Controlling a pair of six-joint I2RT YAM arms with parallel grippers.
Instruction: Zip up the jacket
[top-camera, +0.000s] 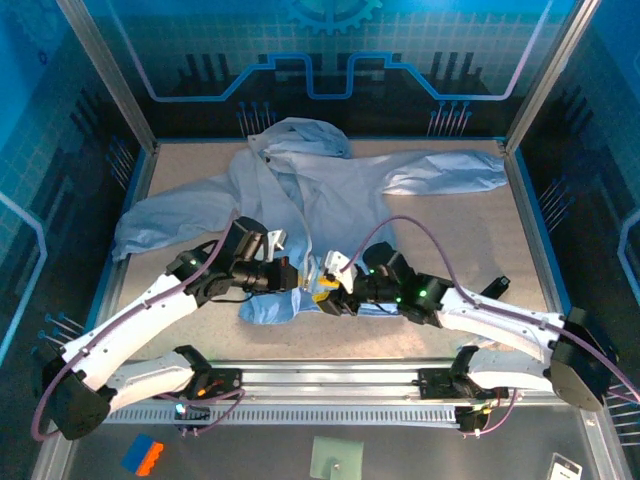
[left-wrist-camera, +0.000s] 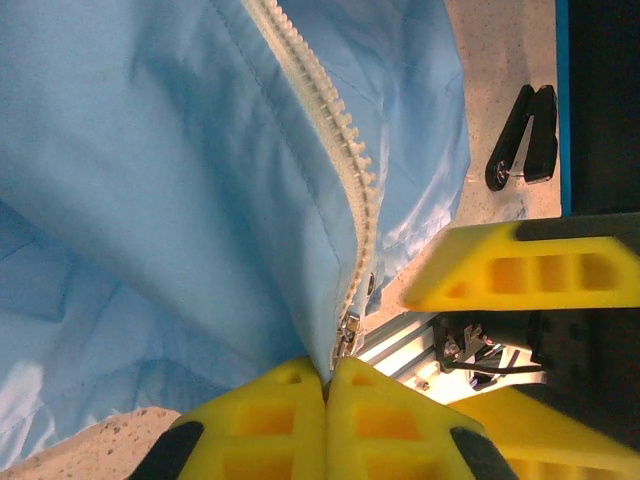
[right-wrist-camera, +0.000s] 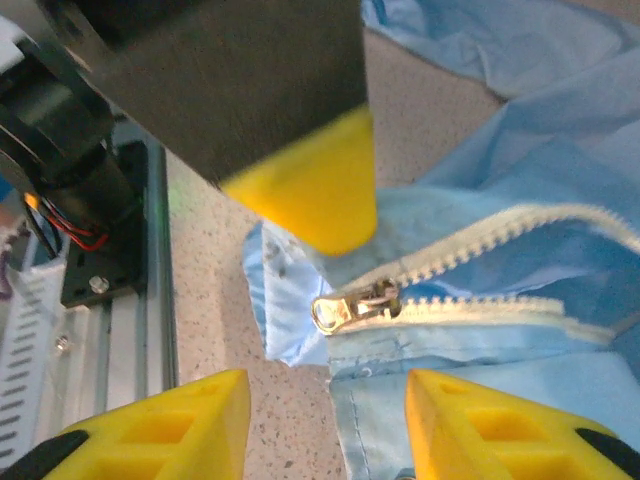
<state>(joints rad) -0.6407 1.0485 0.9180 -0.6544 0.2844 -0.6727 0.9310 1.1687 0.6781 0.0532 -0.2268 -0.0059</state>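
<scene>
Fingers (left-wrist-camera: 280, 420) of the left gripper (left-wrist-camera: 325, 385) are pressed together at the bottom of the left wrist view. They pinch the jacket (top-camera: 330, 190) at its hem, just under the lower end of the zipper (left-wrist-camera: 330, 130). The right gripper (right-wrist-camera: 325, 390) stands partly open and holds nothing. Its yellow fingertips (right-wrist-camera: 500, 430) sit at the bottom of the right wrist view, and the metal slider (right-wrist-camera: 355, 305) lies on the cloth a little above the gap between them.

From the top camera, the jacket lies spread over the table (top-camera: 480, 250). The hood is near the far edge in the upper middle, one sleeve reaches the left edge, and the other points to the upper right corner. The hem is in the lower middle, near the aluminium rail (top-camera: 330, 378), with a narrow strip of bare table between them. On the lower right there is a wide bare area, where a small black clip (top-camera: 497, 287) lies.
</scene>
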